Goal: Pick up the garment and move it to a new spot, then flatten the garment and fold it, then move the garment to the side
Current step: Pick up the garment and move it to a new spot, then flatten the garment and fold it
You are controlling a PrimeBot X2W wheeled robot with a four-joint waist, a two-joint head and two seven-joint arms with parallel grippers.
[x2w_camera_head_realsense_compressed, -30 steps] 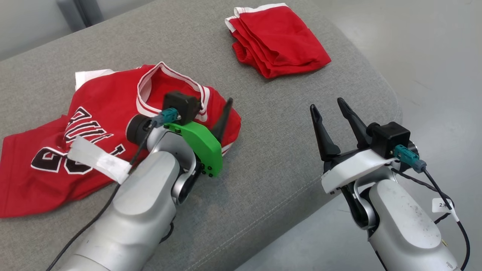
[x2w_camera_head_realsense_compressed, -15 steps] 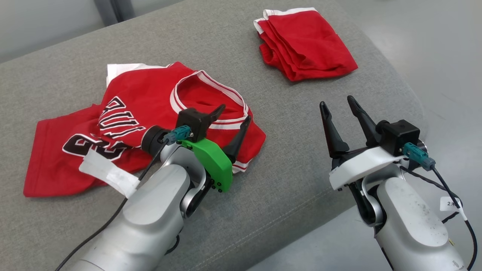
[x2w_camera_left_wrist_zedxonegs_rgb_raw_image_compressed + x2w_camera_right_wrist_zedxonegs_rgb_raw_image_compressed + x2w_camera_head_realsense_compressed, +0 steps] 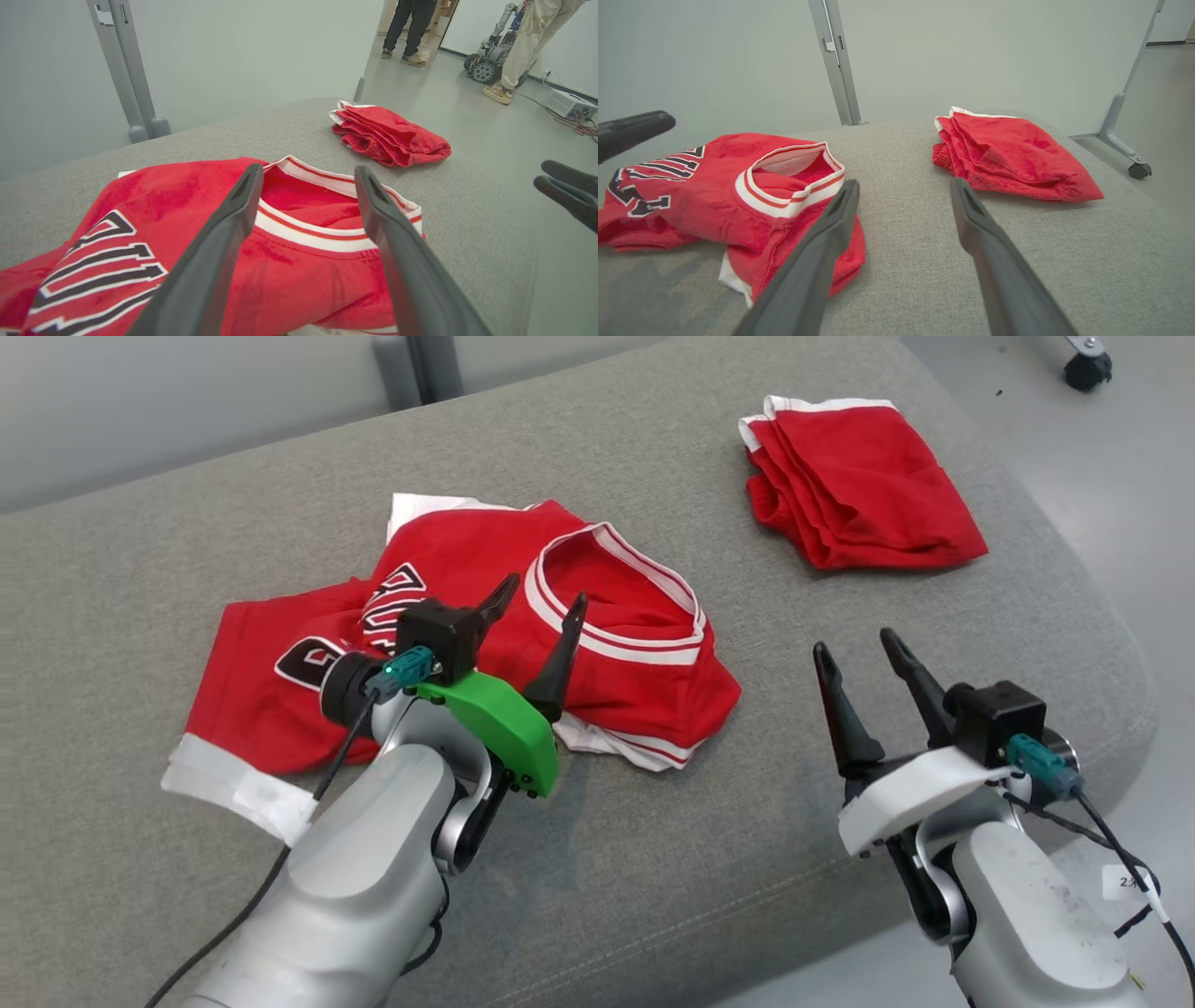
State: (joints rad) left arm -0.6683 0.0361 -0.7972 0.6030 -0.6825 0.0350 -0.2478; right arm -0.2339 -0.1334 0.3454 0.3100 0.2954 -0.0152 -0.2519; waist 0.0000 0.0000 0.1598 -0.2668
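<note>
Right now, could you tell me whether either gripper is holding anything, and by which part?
Nothing is held. The left gripper stands open over the red jersey, with no cloth pinched; the right gripper stands open over the grey cushion.

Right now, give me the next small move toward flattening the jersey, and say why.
Probably bring the right gripper across to the jersey's bunched near edge. The jersey lies crumpled on the cushion; both grippers are open and empty, the left gripper over the collar, the right apart over bare cushion.
</note>
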